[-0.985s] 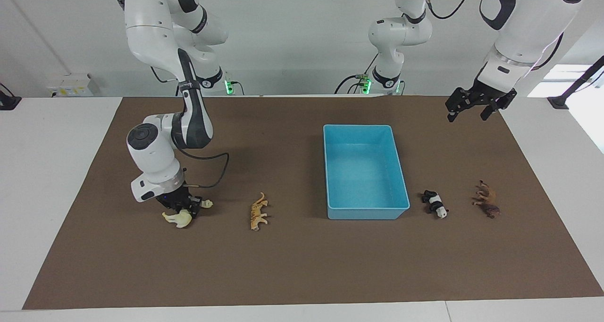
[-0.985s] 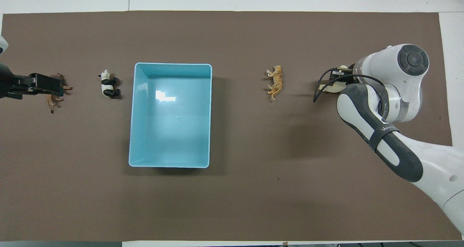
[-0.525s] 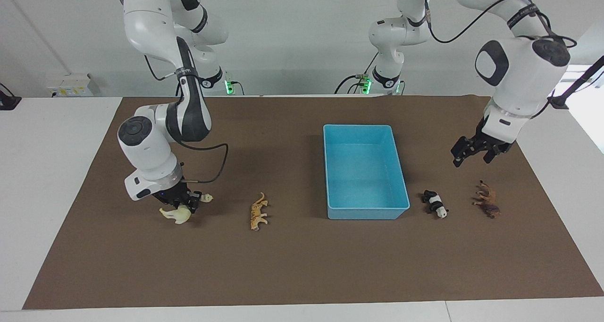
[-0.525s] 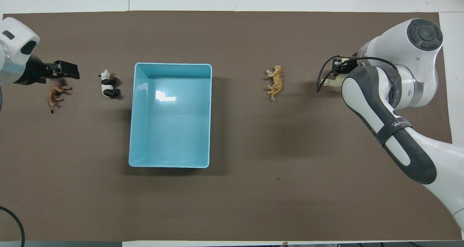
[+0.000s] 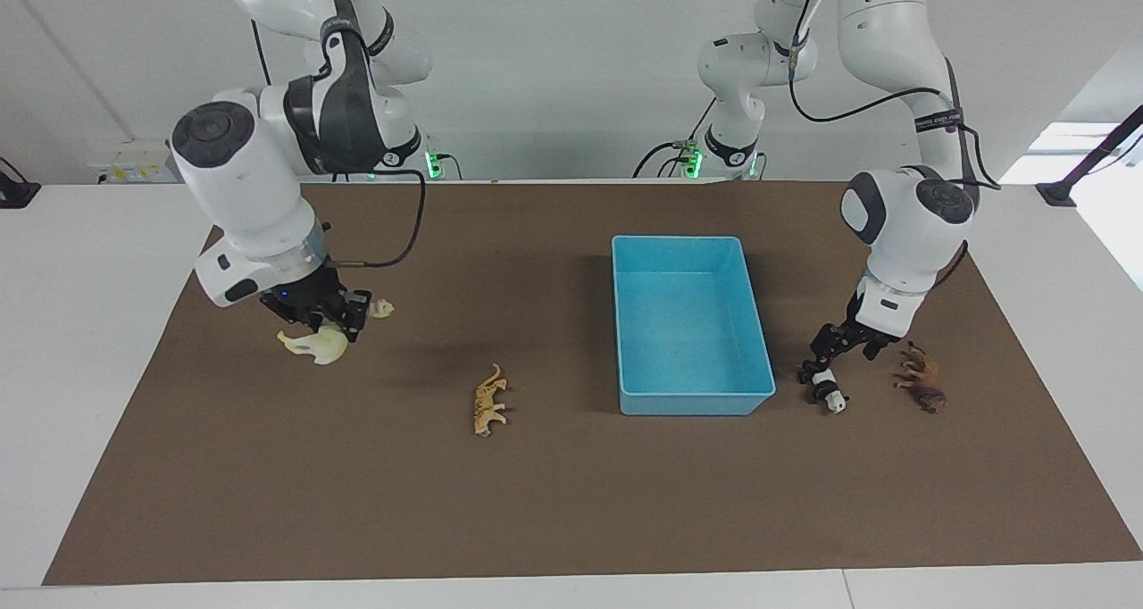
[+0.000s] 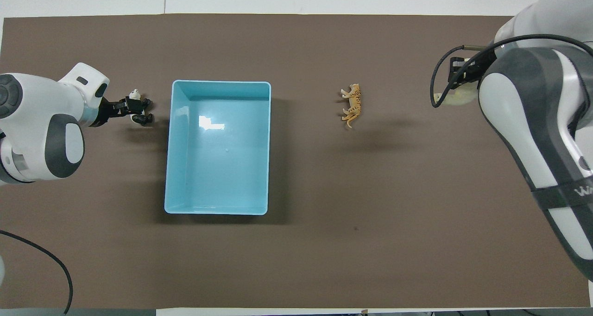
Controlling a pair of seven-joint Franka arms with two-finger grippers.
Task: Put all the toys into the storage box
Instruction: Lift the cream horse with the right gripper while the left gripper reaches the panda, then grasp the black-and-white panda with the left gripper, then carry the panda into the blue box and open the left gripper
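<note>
From the facing view, the empty blue box [image 5: 691, 323] sits mid-tabletop [image 5: 571, 502], the right claw [image 5: 323, 316] clenched on the cream horse [image 5: 314, 345] aloft toward the right arm's end of it, while overhead the left claw [image 6: 124, 108] sits spread over the panda [image 6: 137, 110] beside the box.
</note>
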